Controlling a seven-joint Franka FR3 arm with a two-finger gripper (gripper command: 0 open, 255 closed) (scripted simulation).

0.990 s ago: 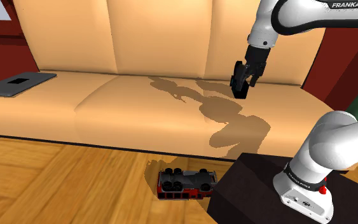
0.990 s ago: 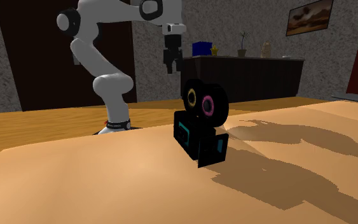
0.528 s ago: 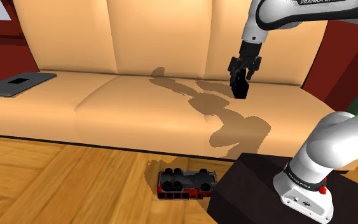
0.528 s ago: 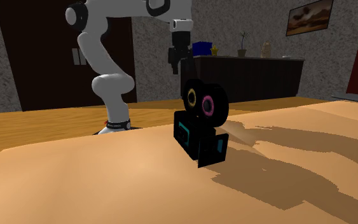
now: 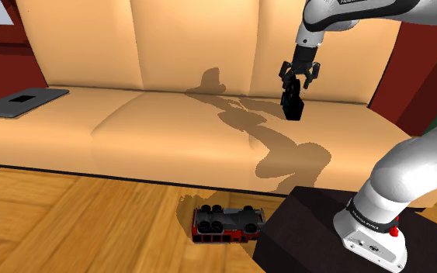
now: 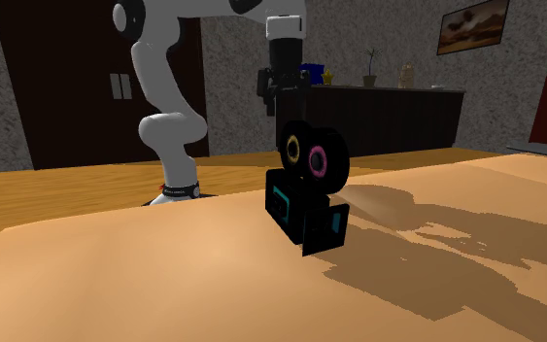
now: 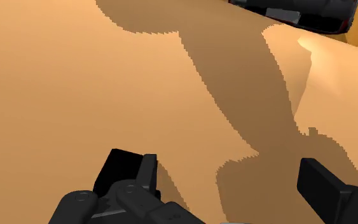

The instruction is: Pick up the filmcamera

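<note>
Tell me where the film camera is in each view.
Shoulder view: film camera on the sofa seat, right of centre.
Second exterior view: centre, upright on the seat.
Wrist view: cannot tell; a dark shape near the fingers may be it.
Shared landmark: the tan sofa seat.

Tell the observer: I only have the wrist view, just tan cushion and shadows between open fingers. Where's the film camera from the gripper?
Observer: In the shoulder view the film camera stands on the sofa seat, just below the gripper, which hangs close over it.
Operator: Is it upright?
Observer: Yes. The second exterior view shows it upright, with two reels on top, one ringed yellow and one pink.
Operator: Anything else on the seat?
Observer: A flat dark slab lies at the seat's far end, on the shoulder view's left, well away from the film camera.
</note>
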